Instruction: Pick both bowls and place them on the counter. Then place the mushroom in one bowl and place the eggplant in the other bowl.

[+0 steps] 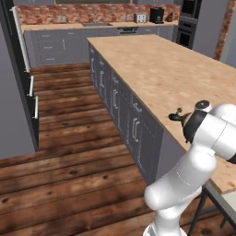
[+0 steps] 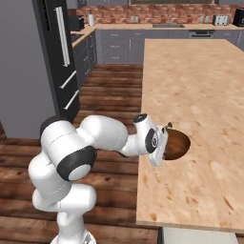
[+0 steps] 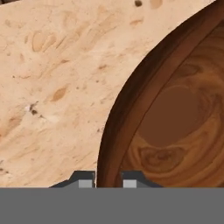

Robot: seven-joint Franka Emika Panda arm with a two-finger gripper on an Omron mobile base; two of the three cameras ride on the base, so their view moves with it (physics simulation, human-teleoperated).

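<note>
One bowl: the reddish-brown wood bowl (image 3: 175,113) sat on the counter (image 2: 200,86), right of centre in the right base view, by the near left edge.
Bowl in hand view: filled the right half, its rim curving from upper right to bottom centre.
Gripper: gripper (image 3: 108,179) stood at the bottom of the hand view, fingers (image 3: 85,179) closed on the bowl's rim, one tip outside the wall, one inside.
Eggplant: a small dark stalked lump (image 1: 175,116) lay on the counter right of centre in the left base view, just beside the arm (image 1: 209,129).
Counter: tan wood grain, running from lower right to upper centre.
Floor: dark wood planks (image 1: 69,175) at lower left.
</note>
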